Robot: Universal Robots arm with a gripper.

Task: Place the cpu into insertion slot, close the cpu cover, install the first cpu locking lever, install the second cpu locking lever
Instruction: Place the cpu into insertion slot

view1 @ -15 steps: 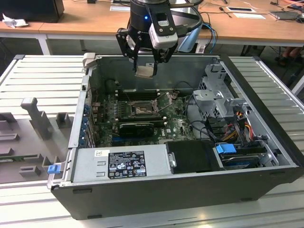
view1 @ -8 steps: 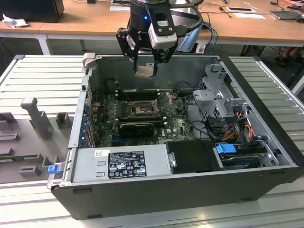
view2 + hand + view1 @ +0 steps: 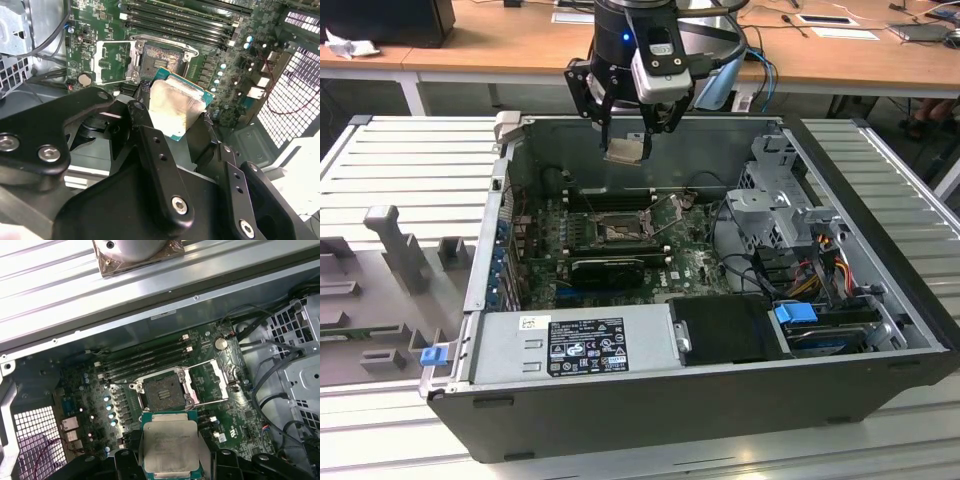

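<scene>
My gripper (image 3: 628, 140) hangs above the open computer case, shut on the cpu (image 3: 625, 150). Both wrist views show the cpu (image 3: 175, 105) (image 3: 169, 440) as a pale silvery square on a green base, pinched at two opposite edges by the black fingers (image 3: 142, 112). It is held in the air, apart from the board. Beneath it, the insertion slot (image 3: 165, 391) (image 3: 160, 60) (image 3: 618, 232) lies bare, its dark frame around a tan contact field. The cpu cover (image 3: 220, 382) (image 3: 115, 60) is swung open to one side of the slot. Thin wire levers (image 3: 670, 208) stand raised near the slot.
Memory slots (image 3: 610, 198) run behind the socket and a black card (image 3: 610, 268) lies in front. A power supply (image 3: 570, 345) fills the near side, and a drive cage (image 3: 780, 200) with cables stands on the exterior view's right. A grey fixture tray (image 3: 390, 250) lies outside the case.
</scene>
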